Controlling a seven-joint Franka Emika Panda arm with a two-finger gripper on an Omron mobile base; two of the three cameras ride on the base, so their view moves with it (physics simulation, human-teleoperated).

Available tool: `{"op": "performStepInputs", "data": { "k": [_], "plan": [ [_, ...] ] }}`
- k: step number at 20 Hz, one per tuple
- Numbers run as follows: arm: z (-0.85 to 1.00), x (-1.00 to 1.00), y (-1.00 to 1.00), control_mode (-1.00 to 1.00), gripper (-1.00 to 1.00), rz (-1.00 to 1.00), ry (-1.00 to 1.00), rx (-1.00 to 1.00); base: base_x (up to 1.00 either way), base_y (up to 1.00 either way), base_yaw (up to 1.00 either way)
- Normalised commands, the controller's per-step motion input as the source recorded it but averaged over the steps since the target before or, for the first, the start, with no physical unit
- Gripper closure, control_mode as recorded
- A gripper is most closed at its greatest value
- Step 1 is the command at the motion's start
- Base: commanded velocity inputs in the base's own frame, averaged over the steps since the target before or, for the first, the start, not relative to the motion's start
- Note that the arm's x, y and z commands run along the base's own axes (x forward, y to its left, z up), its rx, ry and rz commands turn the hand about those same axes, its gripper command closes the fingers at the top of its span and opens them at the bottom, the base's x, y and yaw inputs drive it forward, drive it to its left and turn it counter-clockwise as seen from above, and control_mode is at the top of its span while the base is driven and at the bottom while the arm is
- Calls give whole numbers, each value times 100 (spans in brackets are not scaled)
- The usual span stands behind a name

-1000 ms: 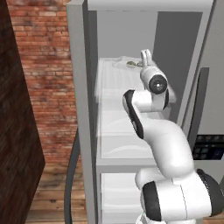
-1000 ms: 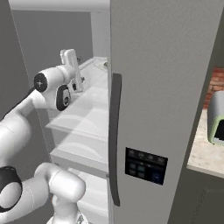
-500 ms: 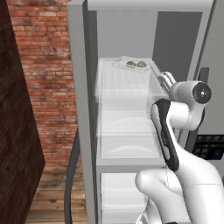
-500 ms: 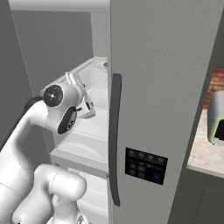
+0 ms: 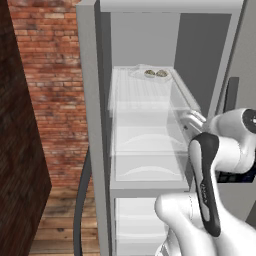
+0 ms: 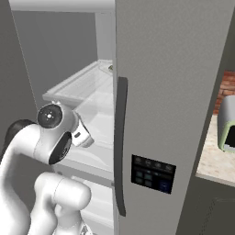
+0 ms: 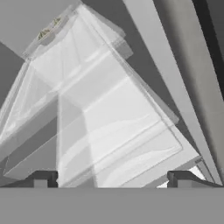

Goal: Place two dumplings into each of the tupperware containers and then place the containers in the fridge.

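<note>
White shelves fill the open fridge (image 5: 95, 150), and on its top shelf (image 5: 145, 92), far back toward twelve o'clock, sits one tupperware container (image 5: 152, 75) with two dumplings (image 5: 155, 74) side by side in it. The container's long axis seems to run across the shelf, from nine to three o'clock, though its pale rim blends into the shelf. The hand (image 7: 111, 178) is empty, its two tips spread wide, low in front of the middle shelves; from the hand view the container lies far off at about eleven o'clock. I judge this container delivered; whether the other is in the fridge I cannot tell, so the hand's way out lies back toward six o'clock.
</note>
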Motion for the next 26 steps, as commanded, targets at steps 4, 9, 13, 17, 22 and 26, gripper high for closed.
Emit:
{"op": "performStepInputs", "data": {
  "k": [4,9,13,17,22,26],
  "plan": [
    [-36,-60,13,-100,-100,20,47,-59,0,0,0],
    [-98,-41,0,-100,-100,12,14,-14,0,0,0],
    [-57,-24,-11,-100,-100,13,-1,2,0,0,0],
    [0,-14,0,-100,-100,1,-10,0,0,0,0],
    [0,-22,0,-100,-100,0,-12,0,0,0,0],
    [0,0,0,100,-100,0,0,0,-79,-23,-4]
  ]
}}
